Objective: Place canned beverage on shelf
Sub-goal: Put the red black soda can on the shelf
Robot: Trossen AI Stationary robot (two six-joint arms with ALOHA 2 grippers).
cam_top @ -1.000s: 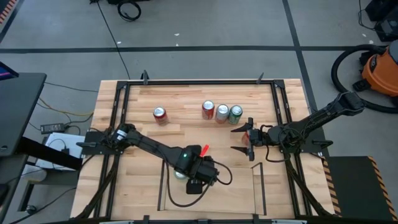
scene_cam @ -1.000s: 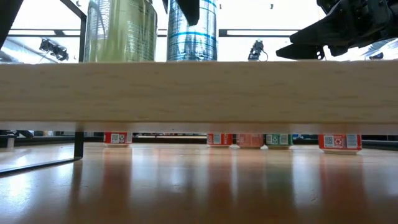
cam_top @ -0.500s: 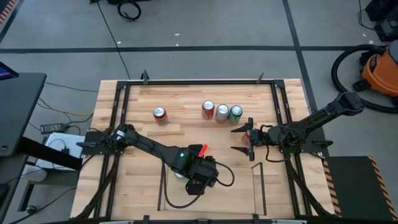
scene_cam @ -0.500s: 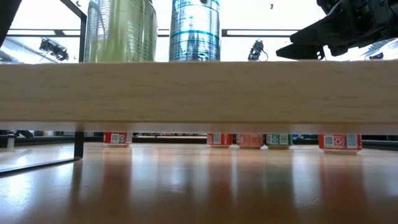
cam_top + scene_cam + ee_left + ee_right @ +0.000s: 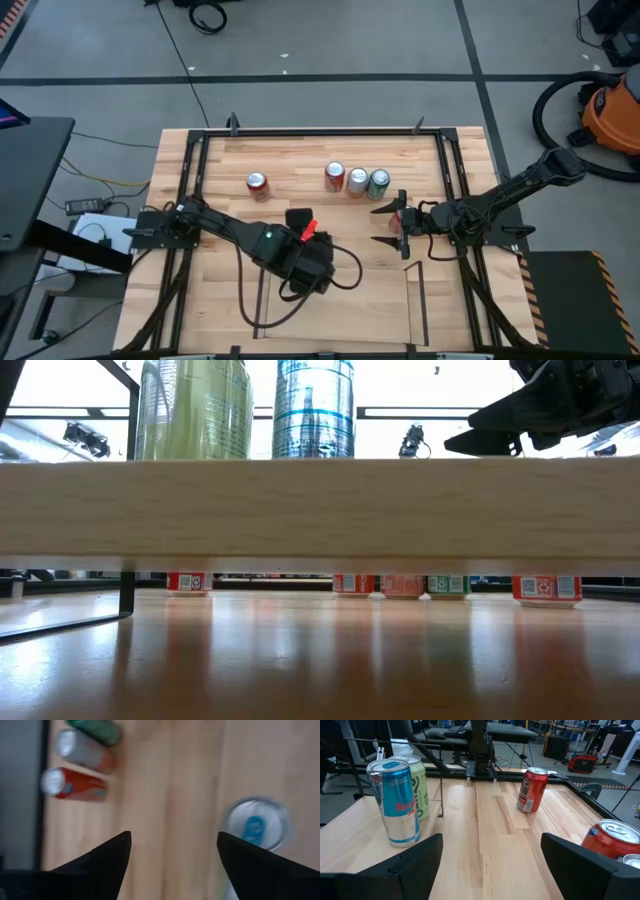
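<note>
The shelf [image 5: 320, 510] has a light wood floor on thin black rods [image 5: 415, 295]. A blue-and-silver can [image 5: 313, 408] and a green can [image 5: 193, 408] stand upright on it, side by side. Both also show in the right wrist view, the blue can [image 5: 395, 802] and the green can [image 5: 418, 785]. My left gripper [image 5: 300, 224] is open and empty, pointing down above the table just far of the shelf. The blue can's top [image 5: 255, 825] lies off to one side of it. My right gripper [image 5: 386, 224] is open and empty, held high at the table's right.
A row of three cans [image 5: 357, 180] stands near the far edge, and a lone red can [image 5: 258, 185] stands to their left. Another red can's foot [image 5: 545, 588] shows below my right gripper. A black frame [image 5: 190, 180] borders the tabletop. My left arm hides the shelf's left part from above.
My left gripper has come up off the top of the blue can and gone toward the table's far edge and a little left. The blue can stays upright on the shelf beside the green can. My right arm has kept still.
</note>
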